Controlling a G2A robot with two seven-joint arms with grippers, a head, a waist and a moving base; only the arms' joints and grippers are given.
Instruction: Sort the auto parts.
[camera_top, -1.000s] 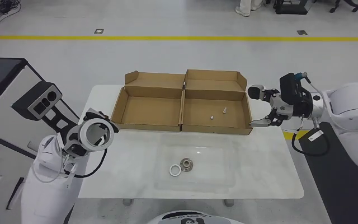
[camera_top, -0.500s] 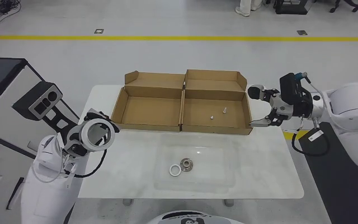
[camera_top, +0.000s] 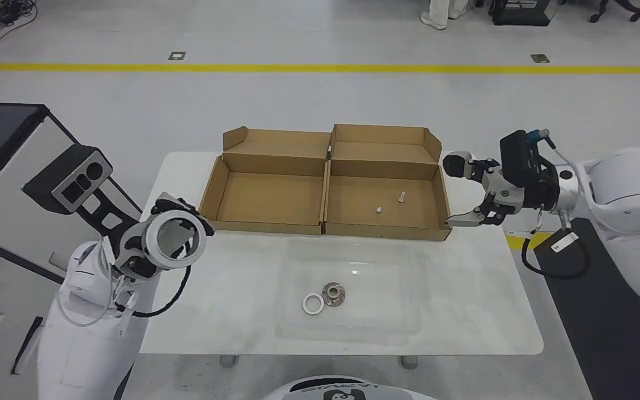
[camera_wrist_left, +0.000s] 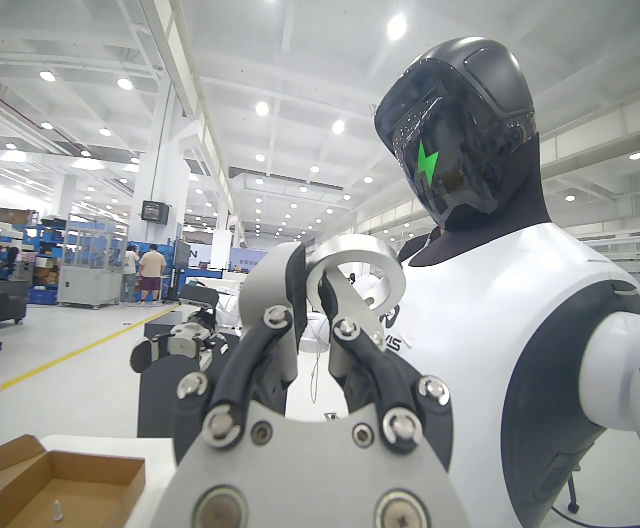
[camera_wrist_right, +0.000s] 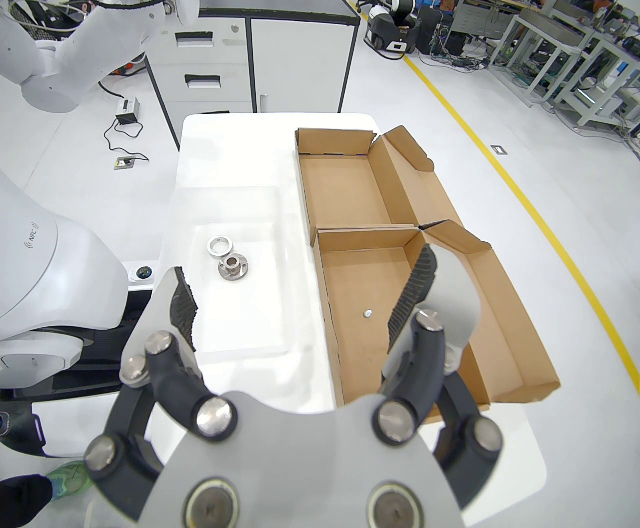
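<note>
Close up at the left wrist, the left gripper (camera_wrist_left: 311, 280) is tilted upward with its jaws closed on a metal ring (camera_wrist_left: 360, 247). One pad presses the ring's outer rim and the other sits inside its hole, so the ring stands on edge above the fingers.

Over at the right wrist, the right gripper (camera_wrist_right: 305, 265) hangs with its jaws wide open and nothing between them. It is above the desk (camera_wrist_right: 235, 150), at the end of the right-hand box (camera_wrist_right: 360, 265). That open cardboard box has a small bolt (camera_wrist_right: 367, 313) lying on its floor. Beyond it, end to end and touching, sits the left-hand box (camera_wrist_right: 340, 185). Alongside the boxes, on the robot's side, a clear tray (camera_wrist_right: 260, 310) holds a small ring (camera_wrist_right: 220, 246) and a flanged hub (camera_wrist_right: 233, 266). The two lie just beside each other, and I cannot tell whether they touch.

Seen from above, the two boxes lie side by side across the far half of the desk, their flaps standing up along the far side. The tray rests in front of them, mostly before the right-hand box. A second bolt (camera_top: 401, 197) lies in that box, near the first and a little farther back. The left arm holds its ring over the desk's left edge, near the left-hand box's front corner. The right gripper sits just off the right-hand box's outer end.
</note>
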